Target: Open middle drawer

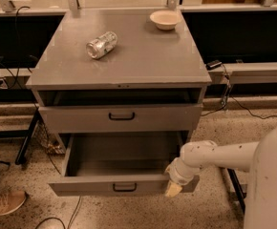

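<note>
I see the middle drawer (81, 187) with its handle (124, 187) at nine o'clock from my pincer (173, 189), whose grip I cannot tell

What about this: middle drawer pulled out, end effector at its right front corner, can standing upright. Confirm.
Not upright: the camera view shows the can lying on its side. The middle drawer is out, end effector at its right front corner.

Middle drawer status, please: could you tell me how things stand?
Hand at the front right corner. Middle drawer pulled far out. Nothing seen blocking it.
</note>
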Robot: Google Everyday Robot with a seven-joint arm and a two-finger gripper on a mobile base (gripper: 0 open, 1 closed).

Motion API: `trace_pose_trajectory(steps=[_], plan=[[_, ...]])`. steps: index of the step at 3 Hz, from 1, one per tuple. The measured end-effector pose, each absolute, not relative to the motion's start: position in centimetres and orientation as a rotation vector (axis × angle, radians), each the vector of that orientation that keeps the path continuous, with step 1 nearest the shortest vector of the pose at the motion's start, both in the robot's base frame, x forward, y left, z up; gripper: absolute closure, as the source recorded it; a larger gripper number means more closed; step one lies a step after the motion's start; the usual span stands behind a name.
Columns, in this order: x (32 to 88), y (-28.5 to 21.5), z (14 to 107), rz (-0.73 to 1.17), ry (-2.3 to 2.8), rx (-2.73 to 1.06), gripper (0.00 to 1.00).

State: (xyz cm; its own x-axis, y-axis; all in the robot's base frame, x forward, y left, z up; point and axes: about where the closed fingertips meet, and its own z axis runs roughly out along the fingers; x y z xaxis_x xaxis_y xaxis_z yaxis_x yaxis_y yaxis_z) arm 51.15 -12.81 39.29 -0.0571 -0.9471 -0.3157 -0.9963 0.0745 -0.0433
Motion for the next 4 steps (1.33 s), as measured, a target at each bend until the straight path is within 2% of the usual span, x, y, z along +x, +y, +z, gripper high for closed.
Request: trace_pose_trajectory(steps=[1, 2, 3, 4], plan=[[49.6, -13.5, 40.6, 0.241, 2.100, -1.915, 0.65], [46.4, -14.2, 41.1, 0.261, 2.136, -1.867, 0.96], [43.2, -14.7, 40.4, 0.324, 2.177, -1.814, 1.00], [43.2, -14.7, 40.4, 0.325, 2.177, -1.814, 1.00]])
